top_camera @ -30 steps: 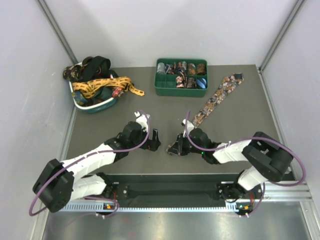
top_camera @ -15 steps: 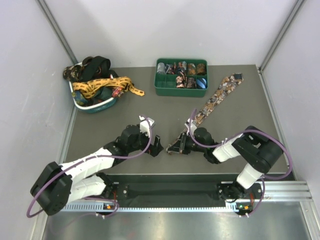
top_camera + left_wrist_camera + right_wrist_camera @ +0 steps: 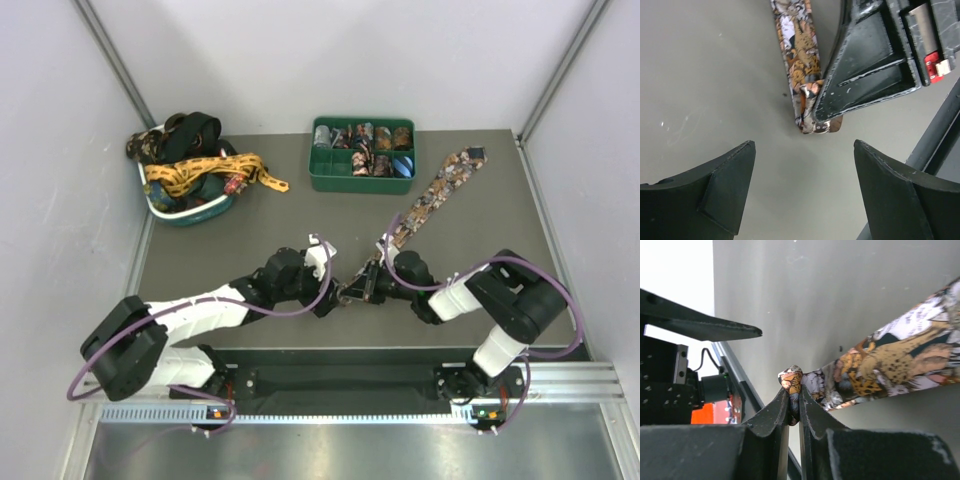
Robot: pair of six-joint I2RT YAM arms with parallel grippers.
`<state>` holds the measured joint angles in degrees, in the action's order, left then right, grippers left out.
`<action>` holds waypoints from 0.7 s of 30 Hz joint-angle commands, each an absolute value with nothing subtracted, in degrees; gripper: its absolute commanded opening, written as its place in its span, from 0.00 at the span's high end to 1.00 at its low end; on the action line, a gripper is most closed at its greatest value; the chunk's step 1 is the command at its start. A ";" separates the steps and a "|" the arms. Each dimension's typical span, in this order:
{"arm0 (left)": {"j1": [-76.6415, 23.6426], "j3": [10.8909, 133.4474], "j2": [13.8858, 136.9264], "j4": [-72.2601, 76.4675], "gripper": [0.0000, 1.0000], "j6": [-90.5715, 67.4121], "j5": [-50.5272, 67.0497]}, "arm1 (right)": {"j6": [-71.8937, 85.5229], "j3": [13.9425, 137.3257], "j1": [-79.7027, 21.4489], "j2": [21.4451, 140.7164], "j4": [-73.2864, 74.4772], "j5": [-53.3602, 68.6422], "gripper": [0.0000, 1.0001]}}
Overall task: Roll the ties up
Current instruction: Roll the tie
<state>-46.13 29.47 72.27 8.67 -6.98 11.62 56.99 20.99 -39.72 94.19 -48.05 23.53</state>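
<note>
right claw (image 3: 794,401) pinching tip of brown-floral tie (image 3: 890,365), rest trailing to 1 o'clock on surface (image 3: 250,225). left claw (image 3: 802,150) wide open beside it. start roll tight n square imo

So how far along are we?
Done: several rolls sit in the green tray. In hand: the right gripper is shut on the narrow end of the patterned tie; the left gripper is open, facing it. Left: rolling that tie, plus the loose ties heaped in the basket.

White-black arms (image 3: 200,305), purple cables (image 3: 578,325)
</note>
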 commanded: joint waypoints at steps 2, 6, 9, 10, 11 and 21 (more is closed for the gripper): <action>-46.93 33.39 74.53 11.43 0.17 -3.61 11.42 | 53.97 21.80 -37.97 93.87 -46.76 23.38 0.99; -47.02 35.06 76.20 10.20 0.20 -3.16 11.34 | 51.42 23.03 -37.53 93.78 -43.33 22.41 0.99; -47.11 36.47 77.87 8.88 0.23 -3.16 10.72 | 50.01 23.64 -36.92 94.22 -42.28 22.50 0.99; -47.11 36.82 78.65 8.62 0.23 -3.16 10.64 | 49.40 23.73 -36.48 94.22 -42.10 22.50 0.99; -47.02 37.35 79.18 8.44 0.24 -3.25 10.81 | 49.05 23.99 -36.30 94.39 -41.93 22.59 0.99; -47.37 38.14 83.84 9.93 0.38 -3.60 11.69 | 46.23 26.19 -35.60 97.64 -38.76 22.76 0.99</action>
<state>-47.00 36.40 82.72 8.01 -4.32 10.96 48.84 24.32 -36.58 95.50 -39.20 23.29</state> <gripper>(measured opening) 0.634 0.088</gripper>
